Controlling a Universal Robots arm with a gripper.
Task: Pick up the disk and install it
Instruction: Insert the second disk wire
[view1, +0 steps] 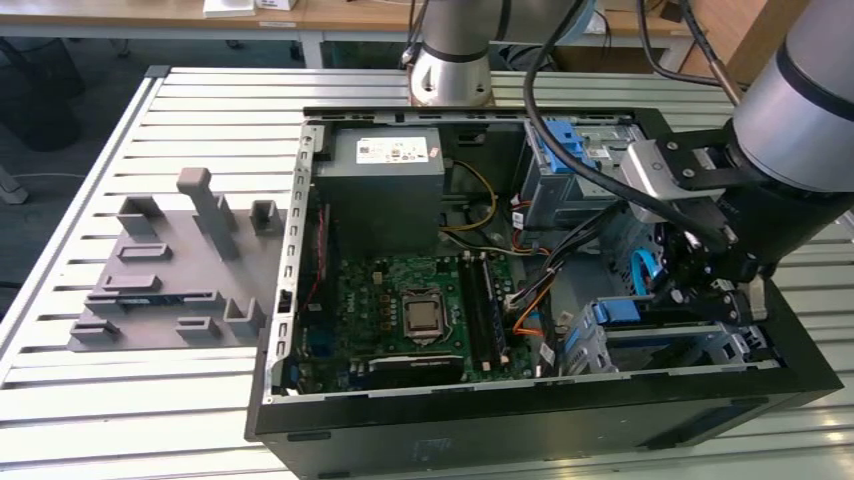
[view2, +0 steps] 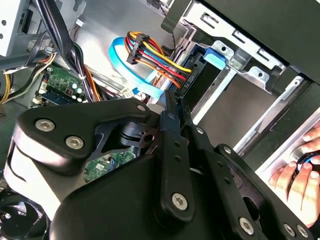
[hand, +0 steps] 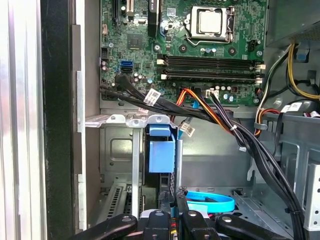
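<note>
The disk (view1: 621, 312) stands on edge inside the metal drive cage (view1: 667, 345) at the near right corner of the open computer case. Its blue plastic rail (hand: 161, 150) faces the first wrist view. In the second wrist view the disk (view2: 202, 82) is a dark slab with a blue tab, and a connector with coloured wires (view2: 150, 55) is plugged into its end. My gripper (view1: 694, 295) reaches down into the cage. Its two fingers stand close together at the disk's cabled end in both wrist views (view2: 172, 102) (hand: 177, 220) and appear shut on it.
The case (view1: 534, 400) holds a green motherboard (view1: 414, 300), a grey power supply (view1: 387, 175) and a black cable bundle (hand: 225, 125). A blue ribbon cable (hand: 210, 202) curls by the fingers. A grey fixture (view1: 174, 260) sits on the slatted table. A person's hand (view2: 300, 175) rests outside the case.
</note>
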